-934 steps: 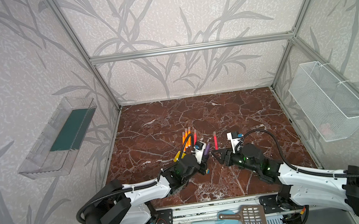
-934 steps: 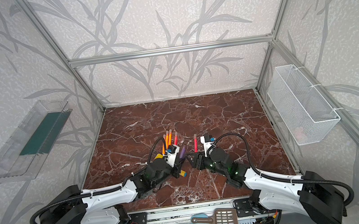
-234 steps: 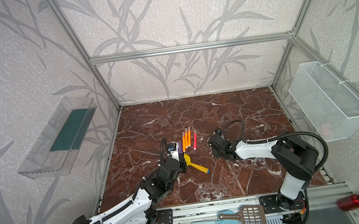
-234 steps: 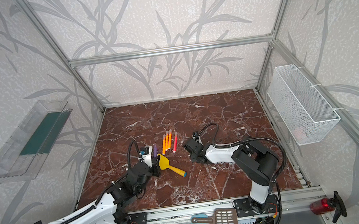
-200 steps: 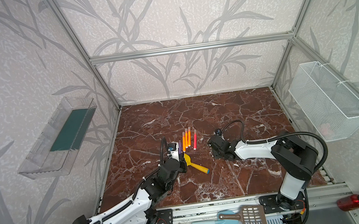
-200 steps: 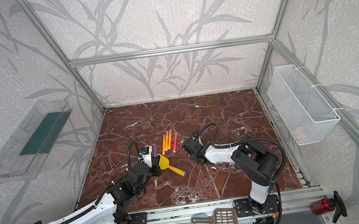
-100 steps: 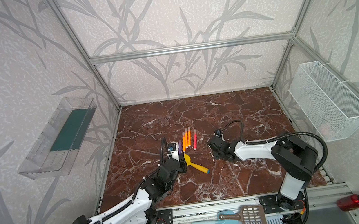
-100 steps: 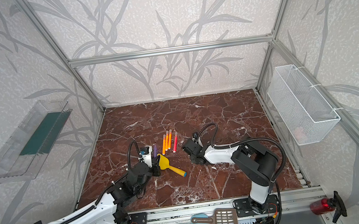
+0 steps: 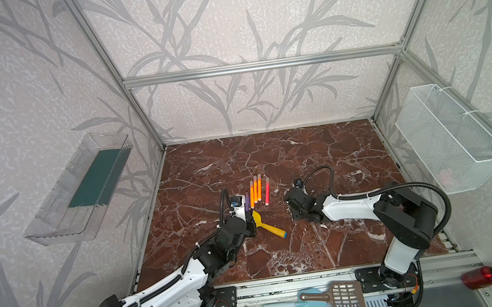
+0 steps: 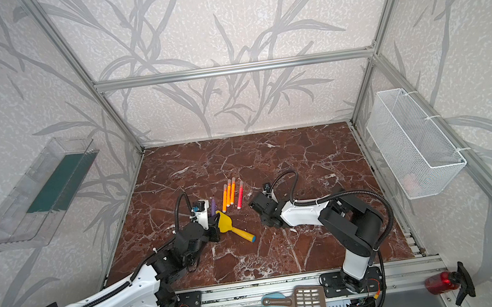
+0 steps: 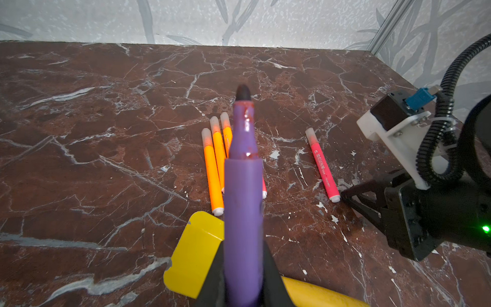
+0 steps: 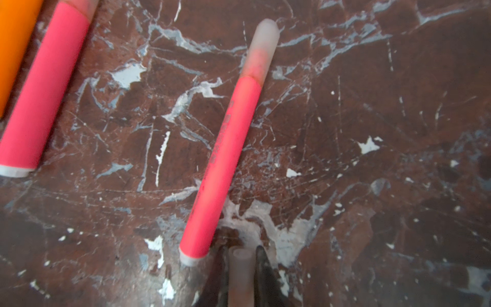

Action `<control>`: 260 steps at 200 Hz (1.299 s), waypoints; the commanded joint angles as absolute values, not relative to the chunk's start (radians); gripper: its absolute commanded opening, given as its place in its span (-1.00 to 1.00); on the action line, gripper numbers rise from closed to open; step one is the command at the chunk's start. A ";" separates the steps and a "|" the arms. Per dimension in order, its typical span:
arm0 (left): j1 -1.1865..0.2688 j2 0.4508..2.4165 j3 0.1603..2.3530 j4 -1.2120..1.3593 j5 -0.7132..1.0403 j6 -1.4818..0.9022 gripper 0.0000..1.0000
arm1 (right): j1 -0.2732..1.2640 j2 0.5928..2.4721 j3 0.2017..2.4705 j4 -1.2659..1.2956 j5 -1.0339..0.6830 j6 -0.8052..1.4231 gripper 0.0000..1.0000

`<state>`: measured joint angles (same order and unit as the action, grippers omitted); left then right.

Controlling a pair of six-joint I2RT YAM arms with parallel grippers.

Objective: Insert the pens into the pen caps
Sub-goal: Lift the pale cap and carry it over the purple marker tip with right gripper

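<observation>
While left jaws clamp the purple pen [image 11: 243, 212], right jaws pinch 1 pen cap [image 12: 240, 276].

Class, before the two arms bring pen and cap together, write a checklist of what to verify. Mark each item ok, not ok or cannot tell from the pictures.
1. Grip of left hand on uncapped purple marker pen: ok.
2. Pen's dark tip bare: ok.
3. Grip of right hand on short translucent plastic cap: ok.
4. Cap and tip lined up: not ok; the hands are apart.
5. Cap's open end facing outward: cannot tell.
6. Clearance between left hand and yellow plastic toy shovel: cannot tell; it lies just beneath.
</observation>
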<state>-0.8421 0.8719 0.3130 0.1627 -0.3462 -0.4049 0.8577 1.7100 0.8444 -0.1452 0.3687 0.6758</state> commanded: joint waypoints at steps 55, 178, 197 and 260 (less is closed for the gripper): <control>-0.840 0.921 0.358 0.259 -0.030 -0.468 -1.00 | 0.861 1.297 0.668 -0.043 0.345 0.681 -1.00; -0.902 1.178 0.366 0.638 0.176 -0.624 -1.00 | 0.864 1.129 0.568 0.552 0.138 0.697 -1.00; -0.904 1.189 0.370 0.643 0.178 -0.627 -1.00 | 0.866 1.153 0.570 0.585 0.127 0.717 -1.00; -0.907 1.197 0.379 0.657 0.183 -0.632 -1.00 | 0.873 1.198 0.590 0.618 0.122 0.721 -1.00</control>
